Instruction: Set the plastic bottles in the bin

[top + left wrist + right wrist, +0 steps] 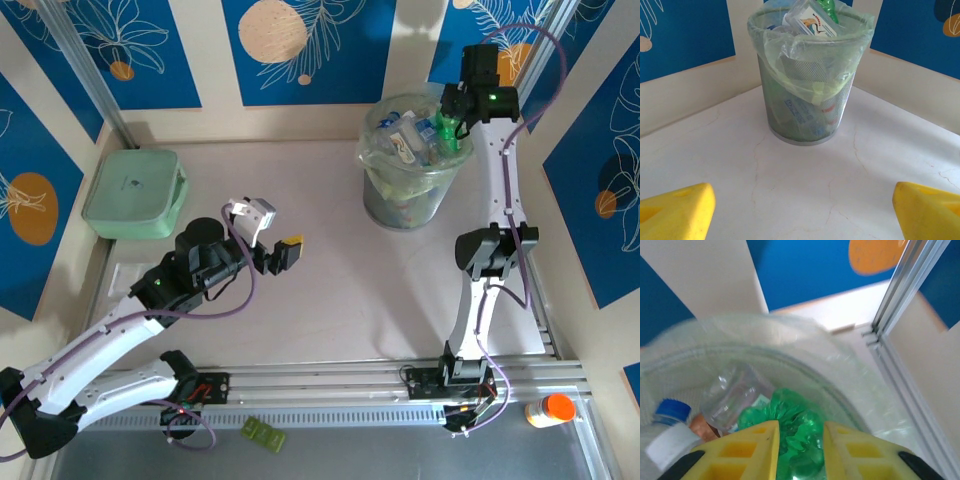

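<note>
At the left of the top view, the left pincer (275, 233) hovers over the tabletop (330, 290), its yellow fingers (675, 210) wide apart and holding nothing. Toward the upper right stands the bin (378, 205), heaped with crushed plastic bottles (405, 140). Above its right rim the right pincer (801, 450) is clamped on a green bottle (795, 415), the crumpled body squeezed between the fingers. Such a bottle is probably light, thin-walled and springy, and slick where smooth; the creased middle should give a surer hold than the neck.
</note>
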`<state>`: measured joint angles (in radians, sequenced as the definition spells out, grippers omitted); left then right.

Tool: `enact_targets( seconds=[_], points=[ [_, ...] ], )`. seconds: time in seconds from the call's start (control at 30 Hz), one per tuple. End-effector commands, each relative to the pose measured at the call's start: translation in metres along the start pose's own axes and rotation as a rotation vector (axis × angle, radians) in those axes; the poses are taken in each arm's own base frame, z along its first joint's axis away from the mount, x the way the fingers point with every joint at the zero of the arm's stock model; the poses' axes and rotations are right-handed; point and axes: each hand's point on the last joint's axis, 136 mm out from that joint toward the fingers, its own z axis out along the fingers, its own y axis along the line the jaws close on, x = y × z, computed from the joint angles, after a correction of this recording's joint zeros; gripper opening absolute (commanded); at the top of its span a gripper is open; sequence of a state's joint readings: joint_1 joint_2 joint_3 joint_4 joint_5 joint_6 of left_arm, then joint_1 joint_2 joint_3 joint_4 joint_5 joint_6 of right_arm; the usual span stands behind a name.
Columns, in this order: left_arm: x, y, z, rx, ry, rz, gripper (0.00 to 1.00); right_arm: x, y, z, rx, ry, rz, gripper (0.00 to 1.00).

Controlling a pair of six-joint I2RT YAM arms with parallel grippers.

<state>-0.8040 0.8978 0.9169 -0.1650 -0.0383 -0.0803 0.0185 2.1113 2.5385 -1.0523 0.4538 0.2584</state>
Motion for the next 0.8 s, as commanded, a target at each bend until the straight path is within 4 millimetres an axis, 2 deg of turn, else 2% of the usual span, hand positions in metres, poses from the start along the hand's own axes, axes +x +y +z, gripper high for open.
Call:
enact_targets(
  seconds=[0.0,0.13,0.27,0.4,0.5,0.6,0.77],
  points=[
    [-0.01,0.0,-0.004,-0.01,-0.035,-0.002,0.91,0.026,0.011,0.014,-0.041,0.094,0.011,0.26],
    [-0.01,0.001,-0.004,-0.014,-0.039,0.0,0.91,0.026,0.014,0.008,-0.058,0.085,0.011,0.26],
    [-0.01,0.002,-0.004,-0.018,-0.041,0.0,0.91,0.009,0.018,-0.018,-0.066,0.013,-0.011,0.27],
    [-0.011,0.001,-0.004,-0.014,-0.04,-0.002,0.91,0.005,0.046,-0.04,-0.124,-0.03,-0.081,0.33],
    [-0.012,0.001,-0.005,-0.012,-0.044,0.002,0.91,0.016,0.07,-0.048,-0.159,-0.018,-0.131,0.35],
    [-0.012,0.003,-0.007,-0.022,-0.047,0.007,0.91,0.033,0.084,-0.044,-0.164,0.009,-0.164,0.35],
    [-0.012,0.002,-0.007,-0.018,-0.045,0.009,0.91,0.071,0.089,-0.023,-0.169,0.079,-0.16,0.35]
  ],
)
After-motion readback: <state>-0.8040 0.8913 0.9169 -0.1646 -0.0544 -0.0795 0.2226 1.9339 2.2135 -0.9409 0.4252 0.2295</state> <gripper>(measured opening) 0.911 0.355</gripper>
